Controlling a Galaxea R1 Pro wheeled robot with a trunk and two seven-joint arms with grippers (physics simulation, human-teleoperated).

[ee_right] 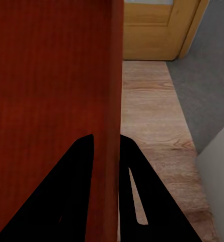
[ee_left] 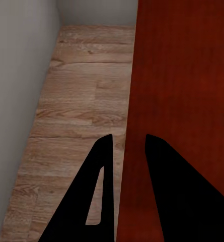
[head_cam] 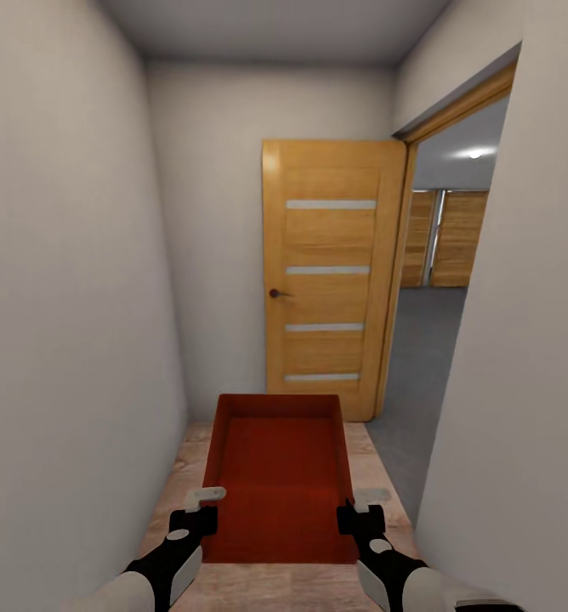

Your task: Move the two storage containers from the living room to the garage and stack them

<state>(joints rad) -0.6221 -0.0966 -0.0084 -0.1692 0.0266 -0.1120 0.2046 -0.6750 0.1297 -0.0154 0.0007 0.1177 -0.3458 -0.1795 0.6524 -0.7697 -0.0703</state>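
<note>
I stand in a narrow corridor; an open wooden door [head_cam: 331, 276] ahead leaves a grey-floored doorway [head_cam: 424, 374] at right. The storage container [head_cam: 277, 480] hangs between both arms, left gripper [head_cam: 201, 507] and right gripper [head_cam: 360, 507] each clamped on a side wall. Turning right risks striking the doorframe.

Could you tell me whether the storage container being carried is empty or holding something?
Empty: the head view shows the storage container's bare red bottom, nothing inside.
</note>
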